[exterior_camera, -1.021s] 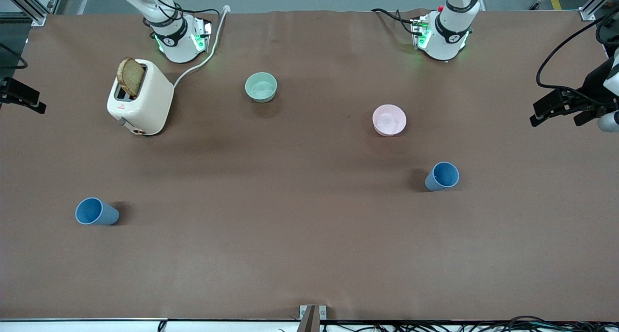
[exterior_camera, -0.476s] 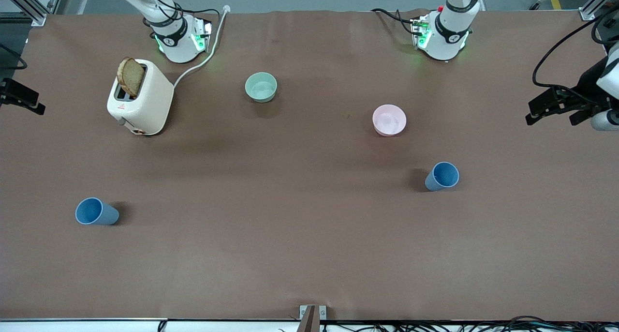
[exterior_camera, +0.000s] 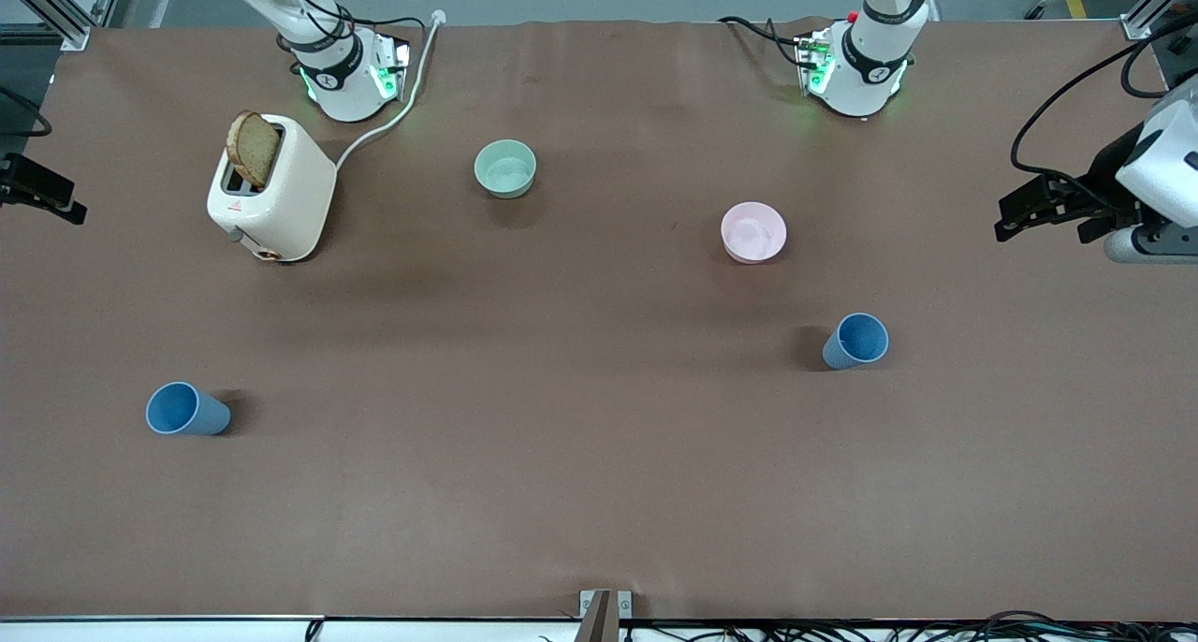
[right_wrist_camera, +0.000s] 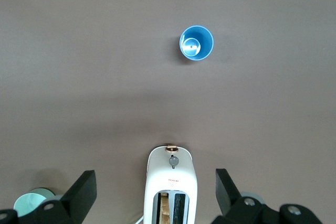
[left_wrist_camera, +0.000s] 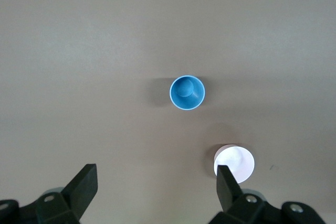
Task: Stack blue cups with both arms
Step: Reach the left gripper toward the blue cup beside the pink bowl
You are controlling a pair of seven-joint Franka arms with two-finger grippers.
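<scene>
Two blue cups stand upright and far apart on the brown table. One cup point(exterior_camera: 855, 341) point(left_wrist_camera: 187, 92) is toward the left arm's end, the other point(exterior_camera: 187, 410) point(right_wrist_camera: 196, 42) toward the right arm's end. My left gripper point(exterior_camera: 1048, 219) point(left_wrist_camera: 156, 182) hangs high over the table's edge at the left arm's end, open and empty. My right gripper point(exterior_camera: 42, 193) point(right_wrist_camera: 156, 187) shows only partly at the other edge, high up near the toaster, open and empty.
A cream toaster point(exterior_camera: 276, 197) point(right_wrist_camera: 170, 182) with a bread slice stands near the right arm's base, its cord running toward that base. A mint-green bowl point(exterior_camera: 505, 167) point(right_wrist_camera: 29, 200) and a pink bowl point(exterior_camera: 753, 232) point(left_wrist_camera: 234, 163) sit farther from the front camera than the cups.
The left gripper has drifted inward from its end of the table toward the middle. The right gripper has barely shifted. Cups and bowls have not moved.
</scene>
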